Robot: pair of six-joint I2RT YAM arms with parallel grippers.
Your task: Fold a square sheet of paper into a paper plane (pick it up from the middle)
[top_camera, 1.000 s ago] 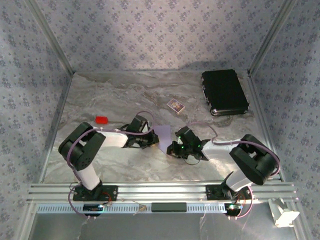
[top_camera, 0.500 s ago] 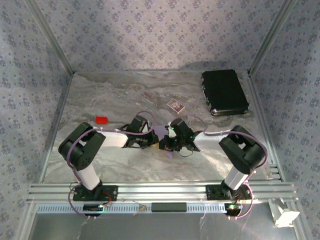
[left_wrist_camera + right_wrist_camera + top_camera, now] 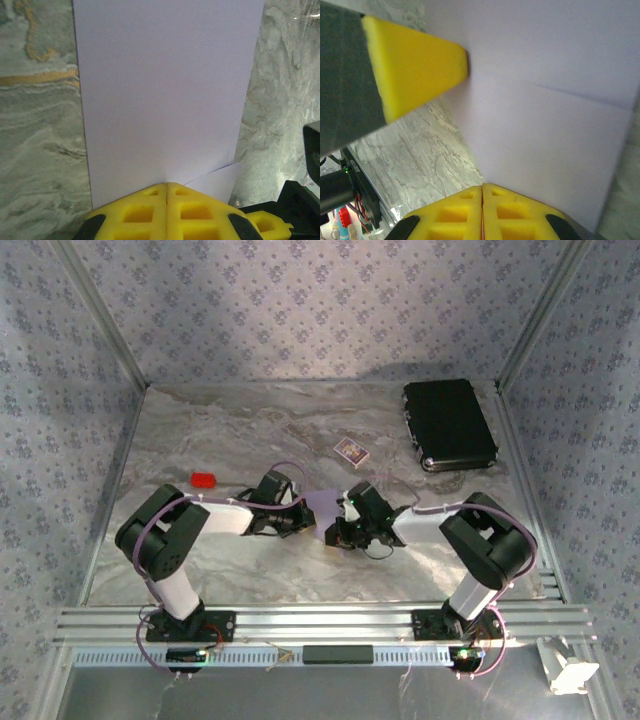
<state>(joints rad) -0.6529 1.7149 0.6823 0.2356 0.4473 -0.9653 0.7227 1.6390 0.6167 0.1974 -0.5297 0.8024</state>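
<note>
**Pinched from both sides at mid-table**

Down at the middle of the table [image 3: 220, 430] now, looking at the sheet of paper [image 3: 322, 508], pale lilac, sitting between the two arms; gripped from the left by the left gripper [image 3: 303, 516], gripped from the right by the right gripper [image 3: 338, 528]; cannot tell from above whether lying flat or lifted off the marble.

Over to the left wrist view: yellow pads of the left gripper [image 3: 166, 187] pressed together with no gap, clamped on the near edge of the sheet of paper [image 3: 165, 90]; stretching straight away from the jaws, smooth and plain; showing a second layer at the lower right, its edge slanting out from the pads; marbled surface along both sides.

Switching to the right wrist view: same story with the right gripper [image 3: 482, 189], pads closed tight on the edge of the sheet of paper [image 3: 545, 100]; crossed by a faint straight line, fold or layer edge, hard to say which; met at the upper left by one yellow finger [image 3: 415, 65] of the left gripper, tip against the sheet.

Elsewhere on the table: small red block [image 3: 204, 480] well to the left of the left gripper; small patterned card [image 3: 351, 451] just beyond the sheet; black case [image 3: 449, 425] off at the far right corner, well apart from everything.
</note>
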